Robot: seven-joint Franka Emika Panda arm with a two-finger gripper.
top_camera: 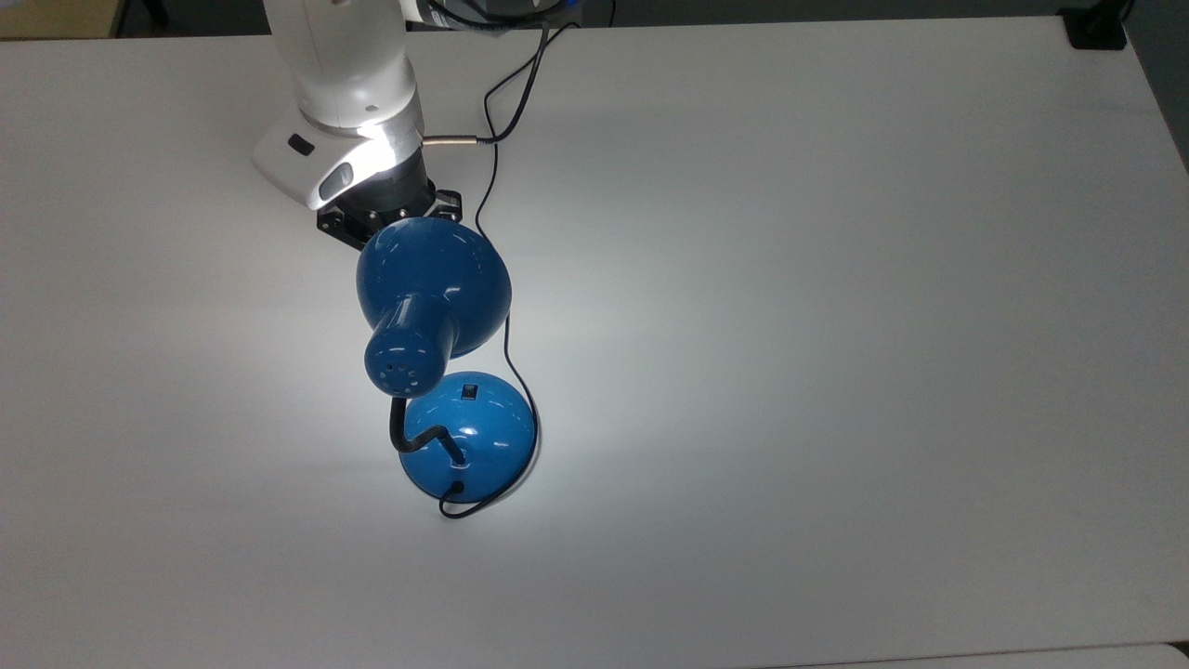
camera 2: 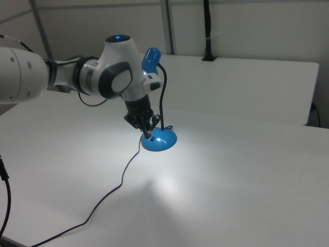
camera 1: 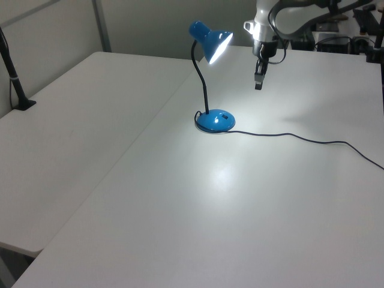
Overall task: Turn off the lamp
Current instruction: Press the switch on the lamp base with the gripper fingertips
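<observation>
While its bulb throws a bright pool of light across the white table (top_camera: 836, 279), the lamp (top_camera: 437, 288) stands near the middle of the surface, its round domed blue base (top_camera: 469, 432) flat on the tabletop and its black bendy neck (camera 1: 201, 78) rising to a bell-shaped shade (camera 1: 211, 41) that tilts downward. Seen in the top view, the small black switch (top_camera: 469, 391) sits on the upper part of the base, partly overhung by the shade. The thin black cord (top_camera: 492, 158) leaves the base, curls around its rim and runs off toward the top view's upper edge; in the left view it trails away along the table to the left view's right. The white robot arm (top_camera: 344, 84) reaches in from the top view's upper left, its wrist lit by the lamp. The gripper (camera 1: 258, 81) hangs above the table in the left view, pointing down, to the right of the shade and apart from it, with its fingers drawn together and holding nothing. In the right view the gripper (camera 2: 146, 135) appears just in front of the base, with the shade (camera 2: 151, 58) rising behind the arm. A black post (camera 1: 15, 84) stands at the table's far edge on the left view's left.
</observation>
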